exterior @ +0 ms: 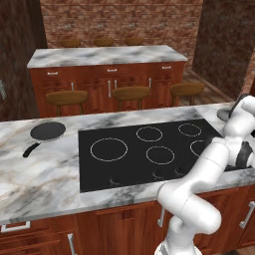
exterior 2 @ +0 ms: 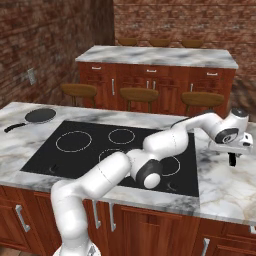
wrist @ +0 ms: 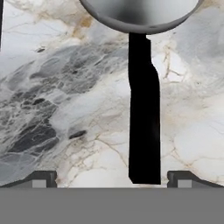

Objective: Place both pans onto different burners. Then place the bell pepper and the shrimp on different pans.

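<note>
The black pan (exterior: 47, 131) with its long handle lies on the marble counter, left of the cooktop (exterior: 129, 172). White burner rings (exterior: 109, 149) mark the black glass. The silver steel pan (wrist: 140, 15) sits on the counter right of the cooktop, and its black handle (wrist: 143, 113) runs toward me. My gripper (wrist: 113, 180) hovers open above the handle's end, which lies nearer the right fingertip (wrist: 183, 179). In the right base view my gripper (exterior 2: 232, 159) hangs over the right counter. Part of the steel pan (exterior: 222, 114) peeks out behind my arm. The bell pepper and the shrimp are out of view.
A marble-topped island (exterior: 107, 56) with wooden stools (exterior: 130, 92) stands behind the counter. Brick walls (exterior 2: 55, 45) close in the room. My own arm (exterior 2: 150, 165) stretches across the right burners. The counter's front edge (exterior: 60, 211) runs just before the cooktop.
</note>
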